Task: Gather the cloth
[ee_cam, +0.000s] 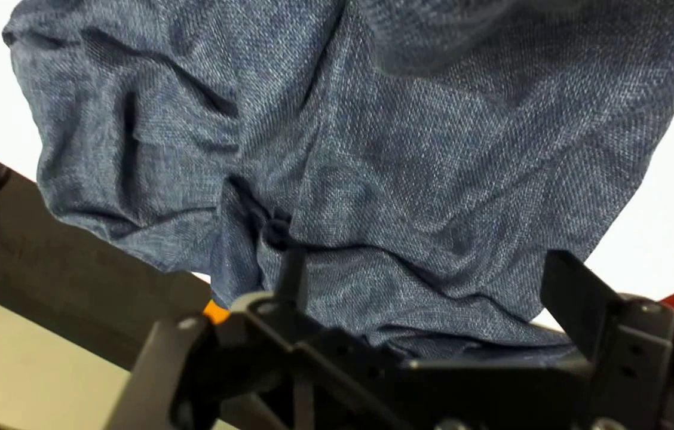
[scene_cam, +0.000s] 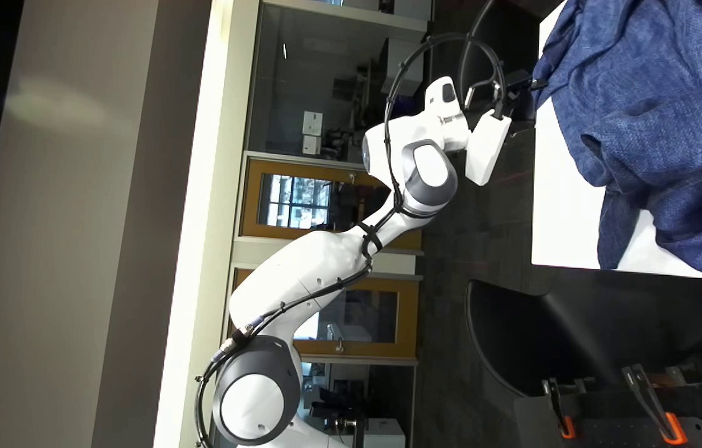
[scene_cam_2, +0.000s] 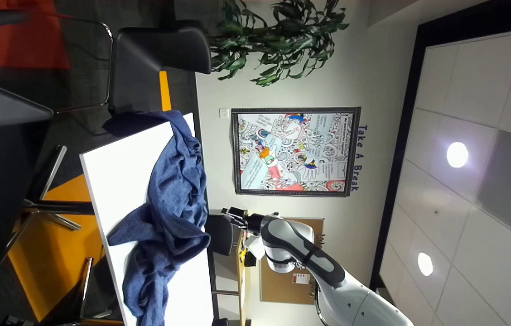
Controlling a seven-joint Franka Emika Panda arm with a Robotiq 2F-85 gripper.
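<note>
The pincer (ee_cam: 426, 269), jaws parted, grips nothing; the cloth (scene_cam_2: 176, 181) lies partly bunched on the tabletop (scene_cam_2: 124, 176), its overhang at one edge apparently left to gather.

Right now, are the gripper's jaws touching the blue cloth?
Apart. In an exterior view, a clear gap shows between the gripper and the top of the cloth, with no fabric bridging it.

Arm (scene_cam: 307, 267) is slanting from bottom edge, left of centre, to upper right in an exterior view. Claw (ee_cam: 426, 278) is spanning lower part of wrist view; fingers (ee_cam: 575, 294) are standing wide apart.
</note>
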